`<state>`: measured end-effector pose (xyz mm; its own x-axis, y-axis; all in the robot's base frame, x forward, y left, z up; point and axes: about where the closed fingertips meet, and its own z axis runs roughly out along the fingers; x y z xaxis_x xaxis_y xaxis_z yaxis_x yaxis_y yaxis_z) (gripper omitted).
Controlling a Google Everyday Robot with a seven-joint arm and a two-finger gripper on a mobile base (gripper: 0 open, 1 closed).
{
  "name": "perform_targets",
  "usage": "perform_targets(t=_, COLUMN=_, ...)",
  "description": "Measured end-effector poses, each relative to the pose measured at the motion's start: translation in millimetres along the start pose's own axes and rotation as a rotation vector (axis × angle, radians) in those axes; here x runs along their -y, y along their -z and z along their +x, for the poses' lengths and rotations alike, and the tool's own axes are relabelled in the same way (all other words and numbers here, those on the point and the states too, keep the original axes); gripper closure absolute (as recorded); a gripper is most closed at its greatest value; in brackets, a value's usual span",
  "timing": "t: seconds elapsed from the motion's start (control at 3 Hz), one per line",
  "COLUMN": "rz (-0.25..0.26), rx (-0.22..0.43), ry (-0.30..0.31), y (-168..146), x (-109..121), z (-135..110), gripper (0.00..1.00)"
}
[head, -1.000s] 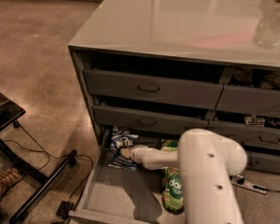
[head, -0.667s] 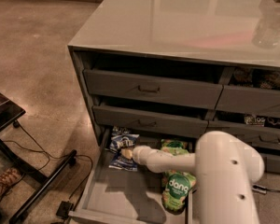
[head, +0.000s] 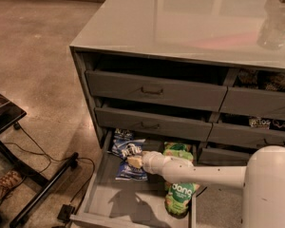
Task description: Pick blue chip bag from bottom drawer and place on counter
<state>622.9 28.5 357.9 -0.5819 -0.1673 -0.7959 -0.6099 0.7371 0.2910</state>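
Observation:
The blue chip bag (head: 127, 151) lies flat at the back left of the open bottom drawer (head: 115, 204), dark blue with a white band. My gripper (head: 134, 161) reaches in from the right on a white arm (head: 199, 174) and sits right on the bag's lower middle. Two green "dang" bags (head: 179, 196) lie under and beside the arm, on the drawer's right side. The glossy grey counter (head: 180, 18) is above the drawers.
Closed grey drawers with dark handles (head: 152, 90) stack above the open one. A clear plastic container (head: 277, 30) stands on the counter's right. A black stand (head: 19, 141) with cables and a shoe (head: 2, 194) is on the floor at left.
The arm's big white housing has slid to the right, uncovering the green bags. The gripper has stayed on the blue chip bag, which has moved a little.

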Motion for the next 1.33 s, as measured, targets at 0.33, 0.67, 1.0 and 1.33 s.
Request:
perform_targets(t=0.33, rz=0.000, rx=0.000, ry=0.000, y=0, x=0, z=0, gripper=1.00)
perform_targets(t=0.67, rz=-0.006, rx=0.038, ry=-0.008, y=20, x=-7, z=-4, gripper=1.00)
perform_targets(t=1.0, rz=-0.008, rx=0.153, ry=0.021, y=74, x=-28, z=-25, gripper=1.00)
perform_targets(t=1.33, rz=0.012, rx=0.275, ry=0.036, y=138, x=-46, z=-31, gripper=1.00)
